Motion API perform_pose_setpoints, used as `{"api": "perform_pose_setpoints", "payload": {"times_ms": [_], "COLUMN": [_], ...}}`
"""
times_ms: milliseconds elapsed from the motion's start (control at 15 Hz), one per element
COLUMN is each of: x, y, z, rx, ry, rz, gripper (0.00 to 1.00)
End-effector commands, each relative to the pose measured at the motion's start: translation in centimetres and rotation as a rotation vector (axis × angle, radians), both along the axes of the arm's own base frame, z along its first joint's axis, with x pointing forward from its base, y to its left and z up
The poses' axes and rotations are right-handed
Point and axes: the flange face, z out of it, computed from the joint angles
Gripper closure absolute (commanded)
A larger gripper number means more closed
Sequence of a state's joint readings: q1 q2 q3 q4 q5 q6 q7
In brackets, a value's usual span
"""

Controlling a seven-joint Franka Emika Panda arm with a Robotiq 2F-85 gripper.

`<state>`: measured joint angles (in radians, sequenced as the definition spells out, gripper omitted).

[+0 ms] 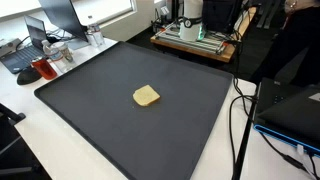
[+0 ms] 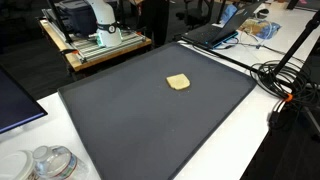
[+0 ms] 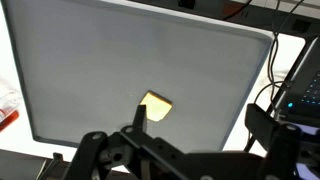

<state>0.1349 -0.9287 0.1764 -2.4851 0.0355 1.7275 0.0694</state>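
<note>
We see the gripper (image 3: 175, 138) only in the wrist view, where its dark frame fills the near edge of the picture. Its two fingers (image 3: 88, 145) stand wide apart, as far as they go. Nothing sits between them and they touch nothing. They hang above the near part of a dark grey mat (image 3: 90, 60).

The thing nearest the tool is a small yellow piece (image 3: 156, 105), flat with rounded corners. It lies on the mat just beyond the gap between the fingers, apart from both. In both exterior views the yellow piece (image 1: 146, 96) (image 2: 178, 82) lies alone close to the middle of the mat (image 1: 90, 125) (image 2: 130, 130), well away from every edge. We cannot tell what it is made of.

The mat covers most of a white table (image 1: 40, 140). In an exterior view an open laptop (image 2: 210, 32) stands at the far right corner of the mat. Black cables (image 2: 285, 80) trail over the table's right side. Another robot's white arm (image 2: 95, 20) sits on a wooden stand beyond the far left edge.
</note>
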Motion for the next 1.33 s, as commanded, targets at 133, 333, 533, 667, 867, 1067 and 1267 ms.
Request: {"api": "perform_pose_setpoints", "payload": {"times_ms": [133, 333, 533, 667, 867, 1067, 1267], "x": [0.0, 0.0, 0.0, 0.0, 2.3, 4.9, 8.4], "y": [0.0, 0.0, 0.0, 0.0, 2.3, 4.6, 6.4], "z": [0.1, 0.1, 0.1, 0.1, -1.6, -4.3, -8.3], "rx": [0.000, 0.000, 0.000, 0.000, -0.011, -0.050, -0.095], "ry": [0.001, 0.001, 0.001, 0.001, 0.001, 0.019, 0.067], "rz": [0.000, 0.000, 0.000, 0.000, 0.033, 0.053, 0.038], "gripper": [0.00, 0.00, 0.00, 0.00, 0.00, 0.00, 0.00]}}
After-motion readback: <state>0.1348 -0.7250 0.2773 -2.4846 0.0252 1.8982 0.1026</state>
